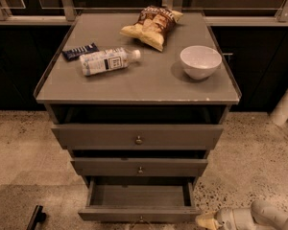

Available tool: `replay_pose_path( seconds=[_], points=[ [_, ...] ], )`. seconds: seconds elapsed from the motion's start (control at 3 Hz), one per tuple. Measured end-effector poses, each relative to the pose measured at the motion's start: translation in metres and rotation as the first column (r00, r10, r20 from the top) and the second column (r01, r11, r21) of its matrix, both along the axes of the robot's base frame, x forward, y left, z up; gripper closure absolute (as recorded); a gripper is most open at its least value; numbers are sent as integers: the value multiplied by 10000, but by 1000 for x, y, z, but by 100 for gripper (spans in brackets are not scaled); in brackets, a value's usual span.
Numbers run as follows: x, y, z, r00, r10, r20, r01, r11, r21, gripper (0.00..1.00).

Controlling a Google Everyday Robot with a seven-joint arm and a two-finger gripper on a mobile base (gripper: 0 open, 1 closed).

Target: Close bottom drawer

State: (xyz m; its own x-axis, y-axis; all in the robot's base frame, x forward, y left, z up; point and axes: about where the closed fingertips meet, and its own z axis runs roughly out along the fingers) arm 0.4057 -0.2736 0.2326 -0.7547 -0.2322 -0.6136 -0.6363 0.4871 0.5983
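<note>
The bottom drawer (139,213) of the grey cabinet is pulled out and open, its inside bare, with a tiny knob at the centre of its narrow front panel. My gripper (205,221) is low at the bottom right, just right of the drawer's front right corner, with its pale tip pointing left toward the panel. The white arm runs off the bottom right edge. The middle drawer (140,167) and the top drawer (138,137) above stand slightly forward.
On the cabinet top (149,87) lie a water bottle (108,60), a dark blue snack bar (79,51), a chip bag (152,25) and a white bowl (200,61). Dark counters stand behind. A white post (285,104) stands at the right. A black object (36,217) lies on the speckled floor.
</note>
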Motion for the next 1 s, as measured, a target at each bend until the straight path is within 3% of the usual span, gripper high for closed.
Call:
replay_pose_path(
  seconds=[0.67, 1.0],
  points=[
    [24, 6, -52, 9986, -169, -492, 151, 9993, -354, 100],
    [24, 6, -51, 9986, -169, -492, 151, 9993, -355, 100]
  ],
)
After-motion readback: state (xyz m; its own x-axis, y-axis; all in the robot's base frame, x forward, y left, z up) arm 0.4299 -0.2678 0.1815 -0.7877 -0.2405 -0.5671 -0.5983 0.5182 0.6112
